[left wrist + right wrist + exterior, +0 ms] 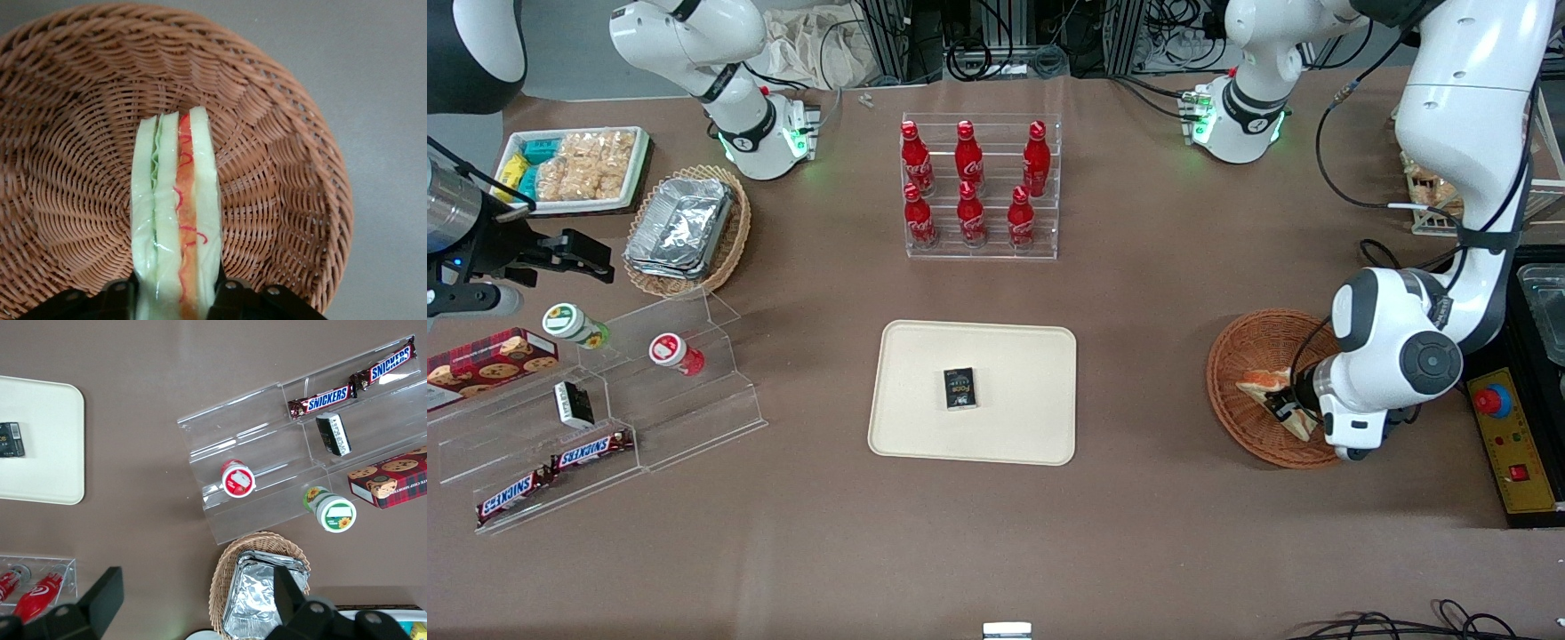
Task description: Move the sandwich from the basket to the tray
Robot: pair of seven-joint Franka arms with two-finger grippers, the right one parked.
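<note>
The sandwich (177,213), a wrapped wedge of pale bread with green and orange-red filling, stands on edge in the round reddish-brown wicker basket (280,167). My left gripper (177,297) is down inside the basket, and its black fingers (230,293) press against both bread faces. From the front, the gripper (1288,404) and sandwich (1264,380) show in the basket (1240,351) at the working arm's end of the table, partly covered by the wrist. The cream tray (1014,356) lies at mid-table toward the parked arm's end from the basket, with a small black packet (960,388) on it.
A clear rack of red cola bottles (980,187) stands farther from the front camera than the tray. An acrylic stand with snack bars (605,400), an oval basket of foil trays (685,227) and a white snack tray (574,169) sit toward the parked arm's end. A yellow control box (1507,436) lies beside the basket.
</note>
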